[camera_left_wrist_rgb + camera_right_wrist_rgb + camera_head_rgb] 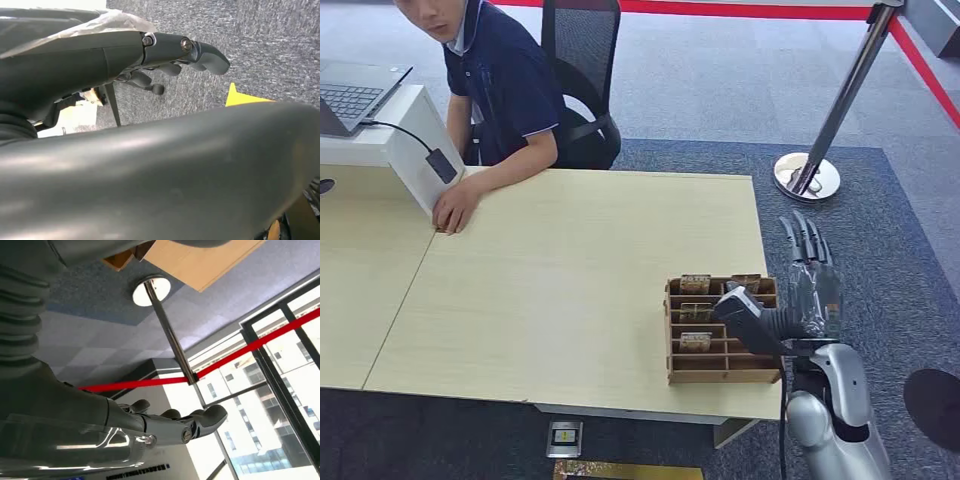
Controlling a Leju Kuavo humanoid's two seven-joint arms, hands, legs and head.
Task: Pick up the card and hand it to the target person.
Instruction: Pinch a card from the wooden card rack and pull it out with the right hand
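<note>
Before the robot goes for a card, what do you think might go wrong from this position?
1. The right robot hand is open beside the wooden card rack, its thumb over the slots; reaching in could shove the light rack.
2. The rack sits at the table's near corner, so a push might tip it off.
3. The cards stand in narrow slots, so pinching one may be hard.
4. The person sits across the far corner, a long handover.

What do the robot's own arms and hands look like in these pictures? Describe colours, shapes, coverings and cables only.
The right arm is rounded, glossy silver metal, with a black cable running beside it. The right hand has dark grey slender fingers, a thick grey thumb and a clear plastic wrap over its back. The left hand looks similar: dark grey shell, clear film, small silver screws.
</note>
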